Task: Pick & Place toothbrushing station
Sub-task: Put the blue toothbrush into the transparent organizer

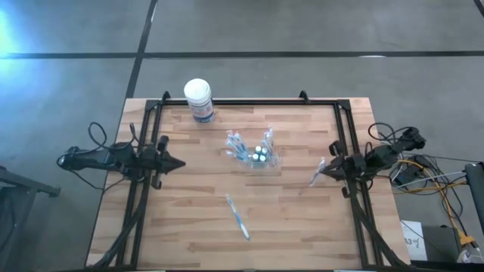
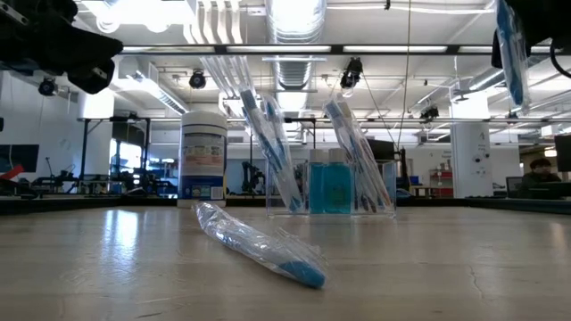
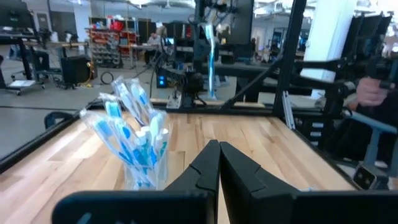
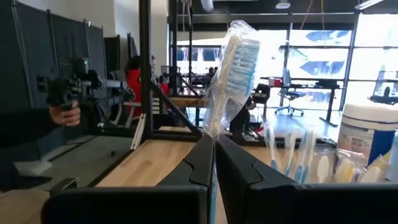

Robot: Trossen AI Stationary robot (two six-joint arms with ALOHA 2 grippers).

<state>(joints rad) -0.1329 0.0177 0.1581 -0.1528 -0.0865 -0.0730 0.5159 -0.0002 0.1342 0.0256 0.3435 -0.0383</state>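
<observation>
The toothbrushing station [image 1: 259, 156] is a clear plastic holder standing mid-table with several wrapped blue-and-white toothbrushes leaning in it; it also shows in the low view [image 2: 332, 187] and the left wrist view [image 3: 142, 163]. One wrapped toothbrush [image 1: 237, 216] lies flat on the table nearer the front edge. My right gripper [image 1: 327, 168] hovers at the table's right side, shut on another wrapped toothbrush [image 4: 233, 68]. My left gripper [image 1: 177, 163] hangs shut with nothing in it at the table's left side, fingers pointing level toward the holder. My right gripper pinches the wrapped toothbrush's handle [image 4: 212, 132] between its two fingers. The fingers point about level toward the table's left, lying across the brush. The brush stands nearly upright, bristle head [image 4: 239, 53] above the fingers, lifted clear of the table.
A white-lidded round canister [image 1: 198, 99] with a blue label stands near the far edge, left of the holder. A black frame [image 1: 249, 102] runs along the far edge and both sides of the table. A person's hand [image 4: 62, 113] shows beyond the table.
</observation>
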